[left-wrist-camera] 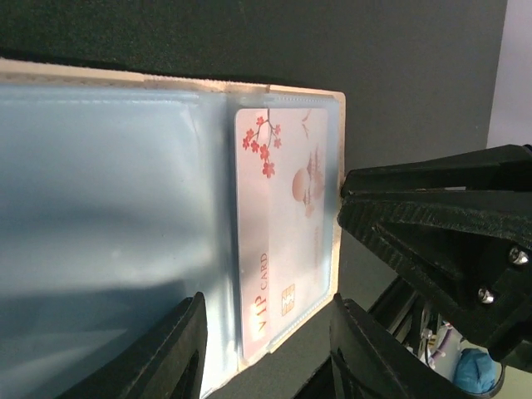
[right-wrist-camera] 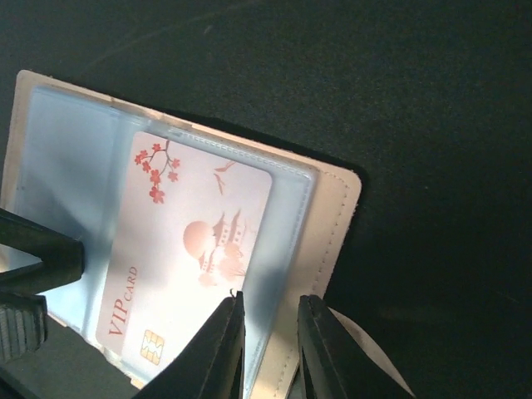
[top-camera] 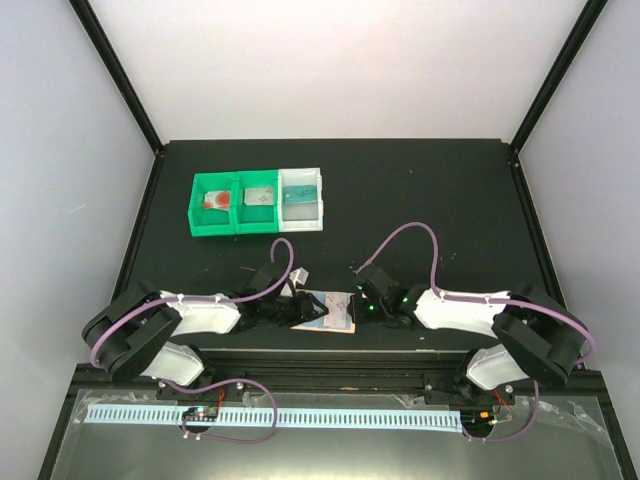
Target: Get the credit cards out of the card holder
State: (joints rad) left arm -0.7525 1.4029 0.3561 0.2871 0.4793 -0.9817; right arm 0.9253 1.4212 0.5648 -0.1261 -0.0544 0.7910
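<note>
The tan card holder lies open on the black table between my two grippers. Its blue-grey pockets hold one pale pink VIP card with red blossoms, also seen in the right wrist view. My left gripper is partly open, straddling the holder's near corner. My right gripper is narrowly open, its tips over the pocket's edge beside the card. A red-pink card, a grey card and a teal card lie in the bins.
Two joined green bins and a white bin stand at the back left of the table. The right gripper's black body sits close to the holder's right edge. The table's front edge is just in front of the arms.
</note>
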